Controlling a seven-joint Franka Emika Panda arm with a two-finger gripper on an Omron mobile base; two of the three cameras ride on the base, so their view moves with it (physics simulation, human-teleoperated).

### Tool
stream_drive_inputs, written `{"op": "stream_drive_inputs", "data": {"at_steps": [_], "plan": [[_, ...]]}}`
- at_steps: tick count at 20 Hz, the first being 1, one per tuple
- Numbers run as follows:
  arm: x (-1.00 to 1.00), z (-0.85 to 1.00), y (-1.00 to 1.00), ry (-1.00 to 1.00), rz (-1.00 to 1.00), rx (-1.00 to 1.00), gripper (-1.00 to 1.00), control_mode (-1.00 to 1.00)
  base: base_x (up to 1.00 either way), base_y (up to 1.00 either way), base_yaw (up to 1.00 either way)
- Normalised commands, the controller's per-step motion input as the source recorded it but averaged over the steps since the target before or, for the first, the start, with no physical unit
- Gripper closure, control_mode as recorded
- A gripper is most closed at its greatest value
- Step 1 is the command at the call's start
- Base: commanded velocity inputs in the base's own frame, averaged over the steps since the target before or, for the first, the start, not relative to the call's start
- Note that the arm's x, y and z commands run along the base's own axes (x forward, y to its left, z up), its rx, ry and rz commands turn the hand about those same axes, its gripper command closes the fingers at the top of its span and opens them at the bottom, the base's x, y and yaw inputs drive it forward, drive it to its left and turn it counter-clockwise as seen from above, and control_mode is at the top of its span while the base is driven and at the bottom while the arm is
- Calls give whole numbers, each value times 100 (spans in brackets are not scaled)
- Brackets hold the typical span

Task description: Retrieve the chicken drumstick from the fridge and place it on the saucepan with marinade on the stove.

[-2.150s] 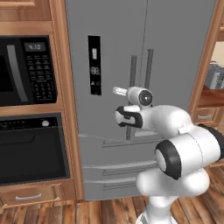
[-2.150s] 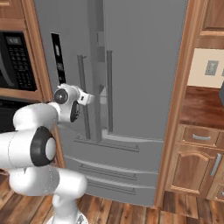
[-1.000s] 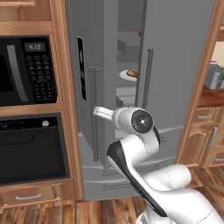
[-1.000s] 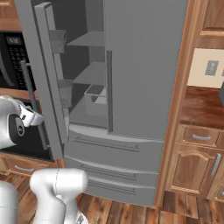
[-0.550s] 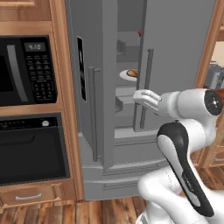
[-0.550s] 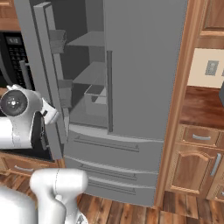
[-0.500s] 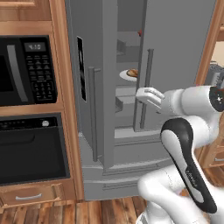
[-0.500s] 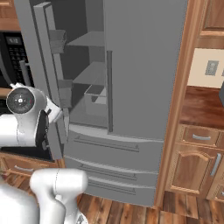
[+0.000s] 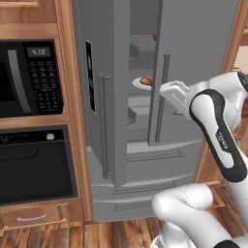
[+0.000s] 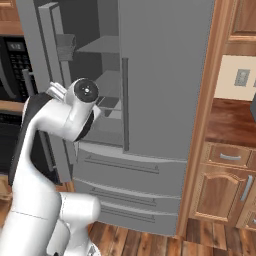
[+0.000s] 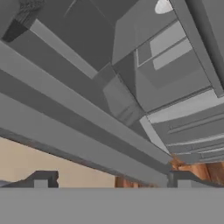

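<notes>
With the left door of the fridge [image 9: 193, 72] swung wide, the pincer [image 11: 109, 177] stands fully open and empty, and the drumstick [image 9: 147, 80] waits on a plate [image 9: 140, 85] on a shelf inside, so next comes reaching in.

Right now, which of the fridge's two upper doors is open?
The left upper door, the one carrying the black display panel, is swung out, exposing the shelves. The right upper door is shut flat, its bar handle facing the room.
</notes>
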Motion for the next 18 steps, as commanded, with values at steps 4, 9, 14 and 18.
{"op": "stream_drive_inputs", "data": {"at_steps": [4, 9, 14, 18], "plan": [[92, 0, 0, 0, 20, 0, -100, -100, 0, 0, 0], [98, -4, 12, 0, 20, 0, -100, -100, 0, 0, 0], [91, -4, 37, -2, 20, 0, -100, -100, 0, 0, 0], [59, 0, 76, -7, 13, 0, -100, -100, 0, 0, 0]]}}
